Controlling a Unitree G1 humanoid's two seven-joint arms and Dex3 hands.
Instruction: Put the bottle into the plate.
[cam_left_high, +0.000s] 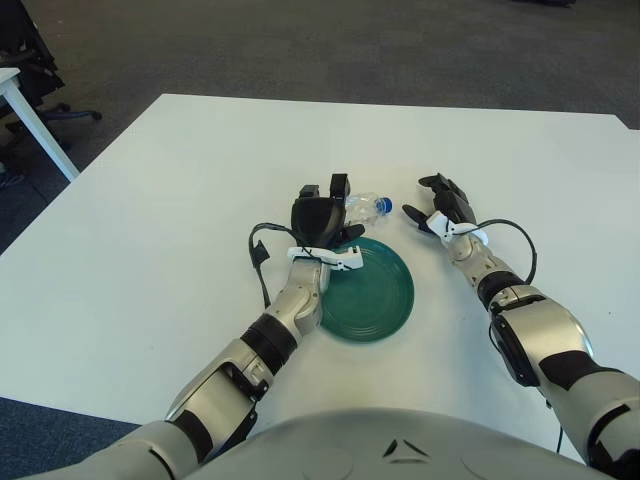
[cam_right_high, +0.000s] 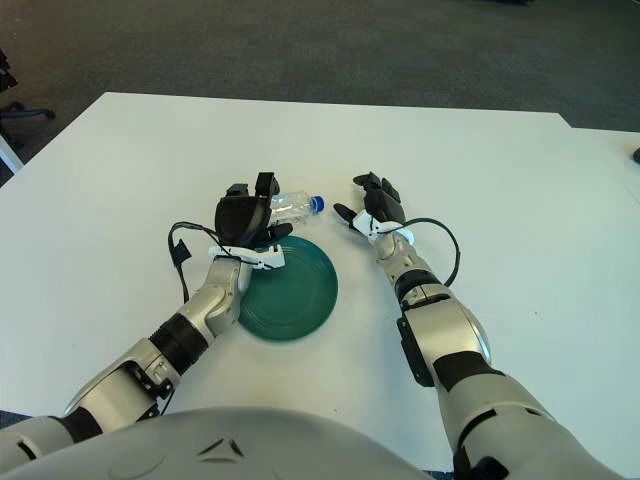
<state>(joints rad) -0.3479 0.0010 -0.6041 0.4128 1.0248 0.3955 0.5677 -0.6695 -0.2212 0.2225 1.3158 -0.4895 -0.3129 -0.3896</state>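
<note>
A white table (cam_left_high: 150, 200) fills my view, with dark carpet beyond its far edge. At the middle of the table lies a round dark green plate (cam_left_high: 368, 290). Just past the plate's far rim, a small clear plastic bottle with a blue cap (cam_left_high: 366, 208) lies on its side, not yet in the plate. Its long axis runs left to right, cap pointing toward the robot's right.

My left hand (cam_left_high: 322, 218) is at the bottle's base end, black fingers raised around it. I cannot tell whether they actually grip the bottle or only stand against it. My right hand (cam_left_high: 440, 205) shows just right of the cap, apart from it, fingers spread wide and holding nothing.

The left hand is the nearer one; I judge the bottle needs drawing toward me, over the rim.
</note>
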